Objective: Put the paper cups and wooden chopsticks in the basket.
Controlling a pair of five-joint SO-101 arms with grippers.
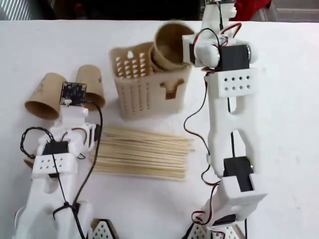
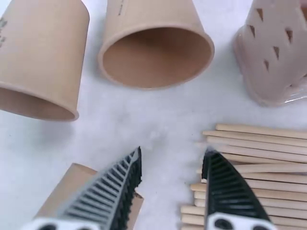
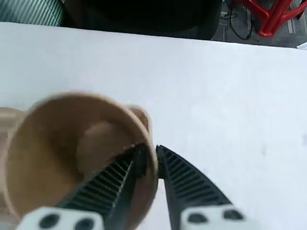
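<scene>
— Where are we seeing the right gripper [image 3: 151, 155]?

— At the upper centre of the high view, over the right end of the basket [image 1: 144, 97]. It is clenching the rim of a cup [image 3: 72, 143], one finger inside the wall and one outside. The cup is tilting, with its mouth facing up toward the high camera.

— And the left gripper [image 2: 172, 155]?

— We are finding it at the left of the high view, jaws spread and grasping nothing. It is hanging over bare table [image 2: 158, 129], and the ends of the chopsticks [image 2: 259, 153] are lying just beside one finger. A third cup [image 2: 67, 191] is lying on its side under the other finger.

— Where are the other pieces lying?

— Two cups are resting on their sides at the upper left of the high view. One [image 1: 44, 97] is farther left and the other [image 1: 92, 82] is nearer the basket, and both are apart from it. The chopsticks are lying flat in a loose bundle at the centre, below the basket in the frame and not touching it.

— Is the basket standing?

— Yes, we are seeing it upright, with its open top facing up.
</scene>
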